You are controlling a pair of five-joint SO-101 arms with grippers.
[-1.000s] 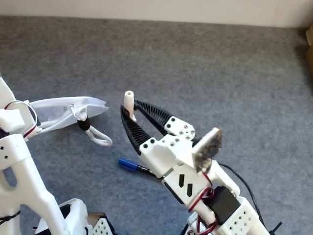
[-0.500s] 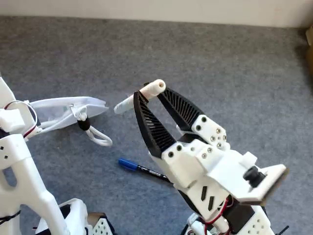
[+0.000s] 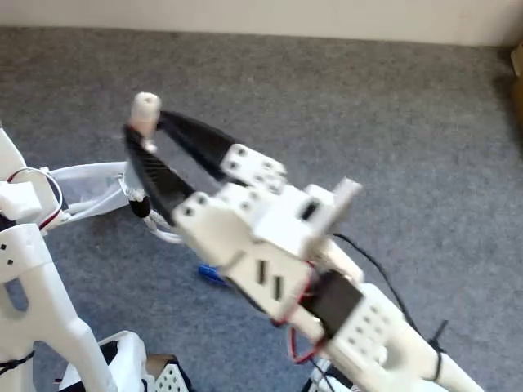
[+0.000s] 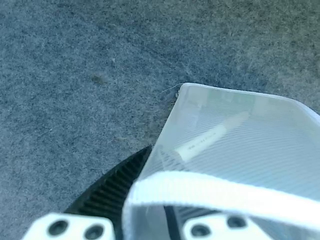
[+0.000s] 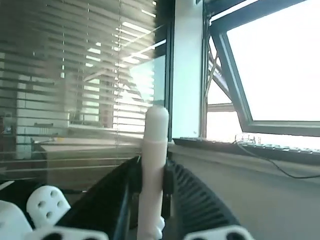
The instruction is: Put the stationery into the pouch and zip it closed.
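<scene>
1. A blue pen lies on the carpet near the pouch; we see the right arm hiding most of it.
2. The left wrist view lets us see a pale stick inside the white mesh pouch.
3. Just beside the pouch, the right gripper clamps a white pen; the left gripper pinches the pouch's edge.

Soft even daylight on carpet, faint shadows, blown-out window glare
</scene>
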